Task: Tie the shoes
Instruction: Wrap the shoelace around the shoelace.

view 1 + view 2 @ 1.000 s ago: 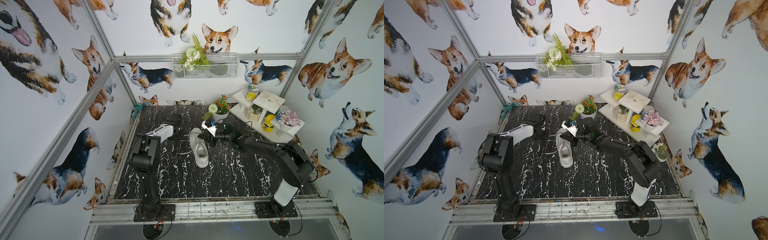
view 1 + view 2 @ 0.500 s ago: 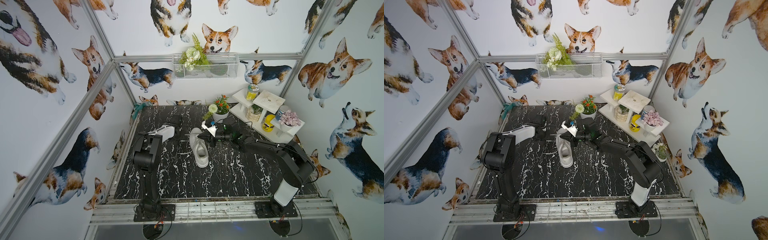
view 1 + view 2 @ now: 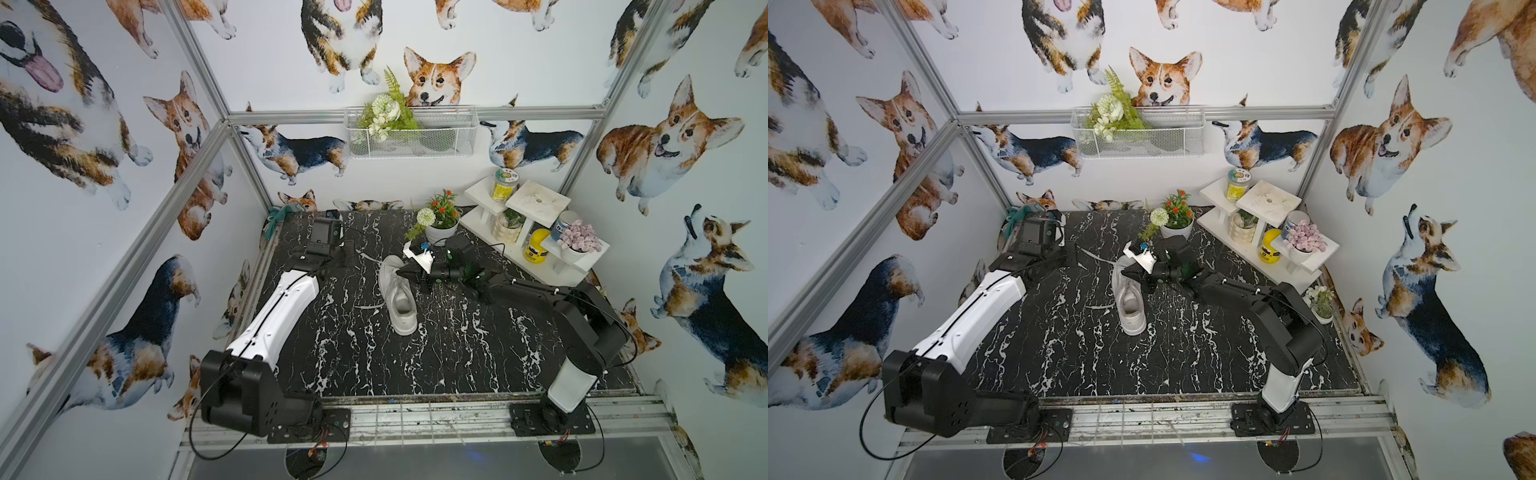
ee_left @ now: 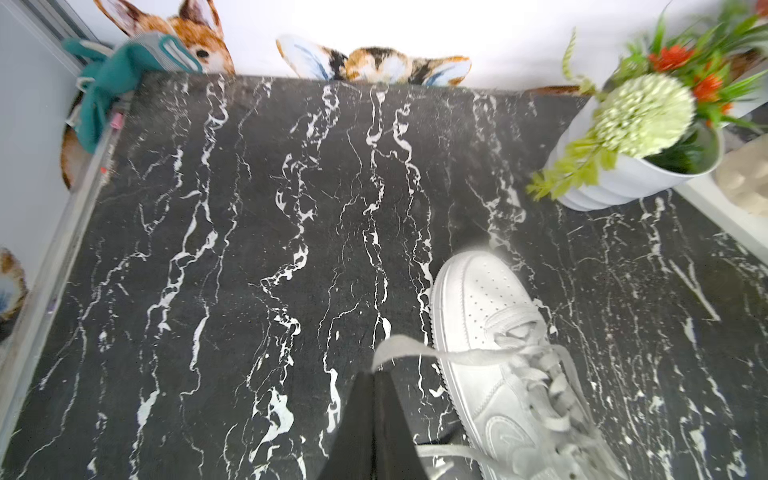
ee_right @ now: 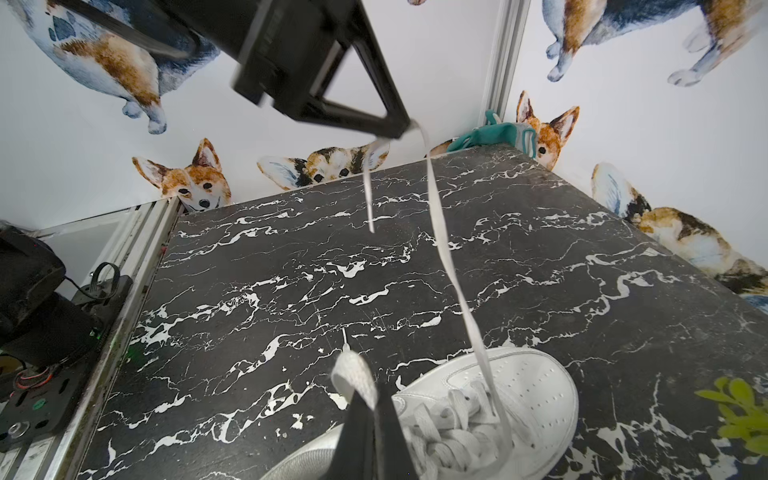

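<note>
The white shoe (image 3: pixel 397 296) (image 3: pixel 1130 300) lies on the black marble table (image 3: pixel 353 361) with its toe toward the back wall. To the left of the toe, my left gripper (image 3: pixel 352 254) (image 4: pixel 374 373) is shut on one white lace (image 4: pixel 388 348), and the strand runs taut from there to the eyelets. The right wrist view shows that gripper (image 5: pixel 400 131) raised, with the lace (image 5: pixel 446 257) slanting down to the shoe (image 5: pixel 519 390). My right gripper (image 3: pixel 401 272) (image 5: pixel 370 400) is over the tongue, shut on a folded loop of the other lace (image 5: pixel 353 374).
A white pot of flowers (image 3: pixel 440 228) stands just behind the shoe. A white stepped shelf (image 3: pixel 536 208) with jars fills the back right corner. A teal cloth (image 3: pixel 276 216) sits at the back left corner. A loose lace end (image 3: pixel 368 306) lies on the table left of the shoe.
My left gripper has closed on the lace to the left of the toe. The right gripper has stayed shut on its loop over the shoe.
</note>
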Tool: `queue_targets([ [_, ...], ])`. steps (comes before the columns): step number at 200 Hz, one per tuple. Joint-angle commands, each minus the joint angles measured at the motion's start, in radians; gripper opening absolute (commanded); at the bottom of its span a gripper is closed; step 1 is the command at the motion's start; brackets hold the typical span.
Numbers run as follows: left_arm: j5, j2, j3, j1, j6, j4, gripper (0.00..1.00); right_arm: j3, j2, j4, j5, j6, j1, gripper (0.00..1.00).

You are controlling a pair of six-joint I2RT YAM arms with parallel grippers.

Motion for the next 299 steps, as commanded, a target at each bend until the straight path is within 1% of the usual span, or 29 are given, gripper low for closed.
queue_targets([
  [1, -0.007, -0.094, -0.008, 0.001, -0.005, -0.090, 0.00, 0.014, 0.006, -0.013, 0.014, -0.003, 0.001, 0.00],
  [15, 0.009, -0.166, -0.014, -0.001, -0.013, -0.143, 0.00, 0.017, 0.007, -0.013, 0.023, 0.000, 0.001, 0.00],
  [40, 0.096, -0.297, -0.046, -0.018, -0.037, -0.209, 0.00, 0.022, 0.013, -0.008, 0.031, 0.016, 0.001, 0.00],
  [65, 0.153, -0.415, -0.074, -0.078, -0.078, -0.252, 0.00, 0.034, 0.020, -0.021, 0.041, 0.023, 0.001, 0.00],
  [95, 0.224, -0.525, -0.114, -0.133, -0.154, -0.235, 0.00, 0.043, 0.024, -0.027, 0.054, 0.024, -0.001, 0.00],
  [121, 0.284, -0.556, -0.152, -0.167, -0.208, -0.181, 0.00, 0.062, 0.032, -0.042, 0.061, 0.023, -0.001, 0.00],
  [143, 0.279, -0.529, -0.174, -0.226, -0.226, -0.151, 0.00, 0.078, 0.039, -0.062, 0.065, 0.021, -0.001, 0.00],
  [173, 0.200, -0.498, -0.197, -0.354, -0.257, -0.095, 0.00, 0.092, 0.050, -0.072, 0.075, 0.023, -0.008, 0.00],
  [184, 0.193, -0.478, -0.212, -0.399, -0.270, -0.053, 0.00, 0.103, 0.056, -0.086, 0.071, 0.018, -0.008, 0.00],
  [203, 0.165, -0.414, -0.211, -0.503, -0.291, 0.012, 0.00, 0.106, 0.057, -0.087, 0.068, 0.018, -0.010, 0.00],
  [218, 0.114, -0.354, -0.184, -0.604, -0.291, 0.048, 0.00, 0.100, 0.055, -0.080, 0.061, 0.021, -0.011, 0.00],
  [232, 0.096, -0.295, -0.150, -0.666, -0.280, 0.071, 0.00, 0.096, 0.055, -0.070, 0.042, 0.030, -0.020, 0.00],
  [258, 0.119, -0.196, -0.111, -0.725, -0.267, 0.119, 0.00, 0.095, 0.055, -0.062, 0.010, 0.037, -0.034, 0.00],
  [299, 0.188, -0.066, -0.102, -0.765, -0.260, 0.222, 0.00, 0.094, 0.051, -0.078, 0.002, 0.018, -0.044, 0.00],
])
